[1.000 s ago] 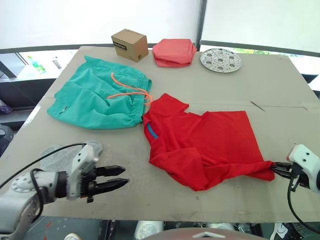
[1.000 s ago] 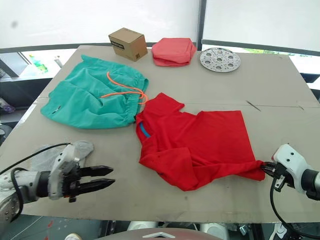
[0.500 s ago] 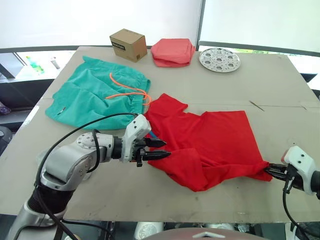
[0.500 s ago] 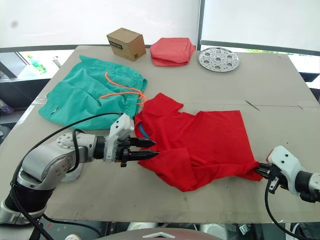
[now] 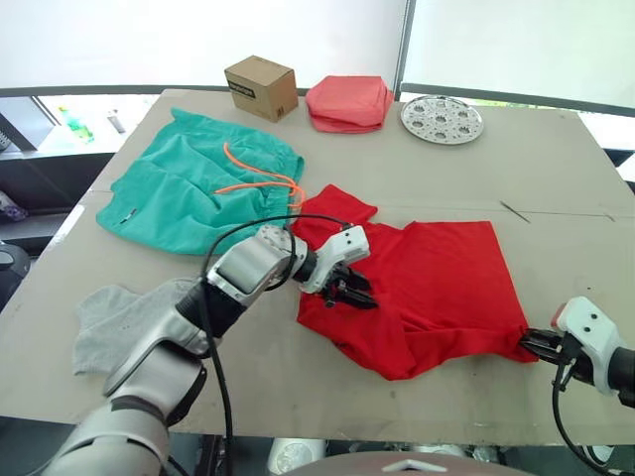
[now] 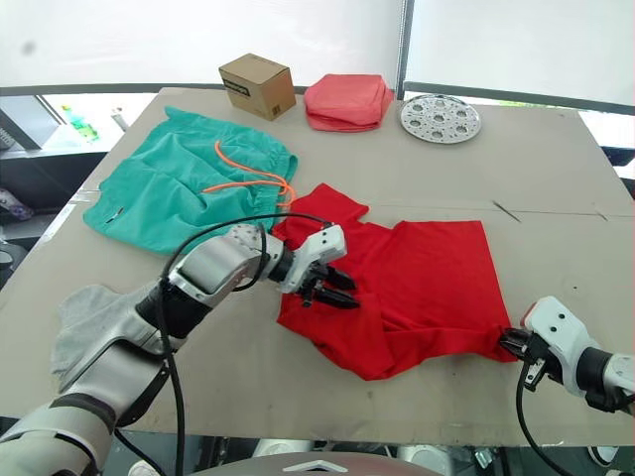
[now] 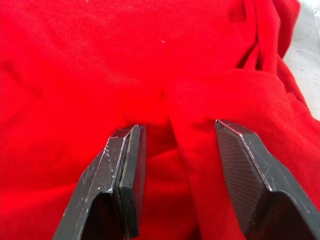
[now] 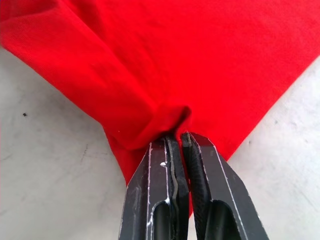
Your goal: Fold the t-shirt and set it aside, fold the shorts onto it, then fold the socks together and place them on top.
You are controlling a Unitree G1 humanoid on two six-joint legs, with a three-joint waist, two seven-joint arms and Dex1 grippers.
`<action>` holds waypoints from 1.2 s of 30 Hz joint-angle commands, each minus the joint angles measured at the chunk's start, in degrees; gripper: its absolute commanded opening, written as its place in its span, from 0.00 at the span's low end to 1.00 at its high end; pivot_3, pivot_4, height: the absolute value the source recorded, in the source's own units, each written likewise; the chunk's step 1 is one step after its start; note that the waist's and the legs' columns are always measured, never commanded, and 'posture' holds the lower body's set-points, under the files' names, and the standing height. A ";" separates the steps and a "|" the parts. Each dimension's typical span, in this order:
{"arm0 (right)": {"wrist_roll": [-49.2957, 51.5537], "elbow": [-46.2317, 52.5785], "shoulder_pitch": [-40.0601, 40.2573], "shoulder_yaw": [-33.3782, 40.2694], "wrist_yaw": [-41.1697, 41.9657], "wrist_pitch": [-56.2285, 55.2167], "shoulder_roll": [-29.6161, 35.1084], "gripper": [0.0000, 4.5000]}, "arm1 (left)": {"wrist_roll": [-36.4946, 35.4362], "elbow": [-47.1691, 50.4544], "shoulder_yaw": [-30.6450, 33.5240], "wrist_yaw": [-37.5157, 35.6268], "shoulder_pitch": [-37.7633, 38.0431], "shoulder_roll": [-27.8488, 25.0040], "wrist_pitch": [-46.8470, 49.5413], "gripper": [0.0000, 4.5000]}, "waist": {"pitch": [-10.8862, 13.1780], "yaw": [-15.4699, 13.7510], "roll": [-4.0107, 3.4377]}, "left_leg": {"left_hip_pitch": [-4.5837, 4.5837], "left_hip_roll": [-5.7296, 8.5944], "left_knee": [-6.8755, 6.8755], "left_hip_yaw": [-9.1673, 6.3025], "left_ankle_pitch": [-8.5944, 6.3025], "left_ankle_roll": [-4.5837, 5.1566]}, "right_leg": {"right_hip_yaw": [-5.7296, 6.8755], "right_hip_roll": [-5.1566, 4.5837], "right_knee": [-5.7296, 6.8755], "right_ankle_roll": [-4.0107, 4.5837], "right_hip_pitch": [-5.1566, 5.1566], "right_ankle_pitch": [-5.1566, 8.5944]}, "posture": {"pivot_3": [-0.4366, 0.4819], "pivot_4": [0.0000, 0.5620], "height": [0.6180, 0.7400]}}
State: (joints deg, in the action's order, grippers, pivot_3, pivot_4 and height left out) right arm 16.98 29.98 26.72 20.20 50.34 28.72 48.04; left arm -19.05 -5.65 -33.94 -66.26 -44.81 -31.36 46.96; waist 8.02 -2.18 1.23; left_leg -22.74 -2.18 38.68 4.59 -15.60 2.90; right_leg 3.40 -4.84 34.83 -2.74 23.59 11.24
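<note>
- While the t-shirt (image 5: 427, 288) lies crumpled mid-table w/ its hem toward the robot's right, we see our right gripper (image 8: 181, 142) pinched tight on the shirt's near right corner, jaws closed on a bunched fold of red cloth at the table's near edge.
- Our left gripper (image 7: 175, 137) sits over the shirt's left part, near the collar side; jaws about half open, a raised ridge of red fabric between the fingers (image 7: 127, 165), not clamped.
- In the head views the left gripper (image 5: 355, 295) points down at the shirt's left edge, arm reaching across from the near left.
- The shorts (image 5: 189, 188) lie spread flat on the far left of the table (image 5: 556, 178), orange drawstring (image 5: 248, 178) looping over the waist; their right edge is just beside the shirt's sleeve.
- The socks (image 5: 109, 322) lie as a grey heap at the near left, partly under our left arm; can't tell the two apart.
- Far edge: cardboard box (image 5: 261, 87), folded salmon-pink cloth (image 5: 347, 102) beside it, round metal disc w/ holes (image 5: 442, 119) further right, all well apart from the shirt.
</note>
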 commanded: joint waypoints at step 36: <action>-1.74 -9.20 -4.35 4.58 1.04 -1.41 4.41 0.00 | -24.08 17.92 44.17 -1.38 25.11 -14.69 -1.56 0.00 | 0.00 -0.07 -0.04 | 0.01 -0.09 0.10 -0.05 0.00 0.00 | 0.08 -0.17 0.02 -0.02 0.00 0.01 | 0.48 0.27 1.00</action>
State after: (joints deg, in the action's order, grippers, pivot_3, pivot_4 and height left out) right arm 15.82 20.46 22.89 22.85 52.04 28.12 51.65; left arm -43.30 11.71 9.03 -69.39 -18.44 -46.87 47.49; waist 8.02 -2.25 1.19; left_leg -22.72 -2.27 38.79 4.53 -15.60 2.89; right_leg 3.47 -5.02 34.86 -2.76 23.58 11.24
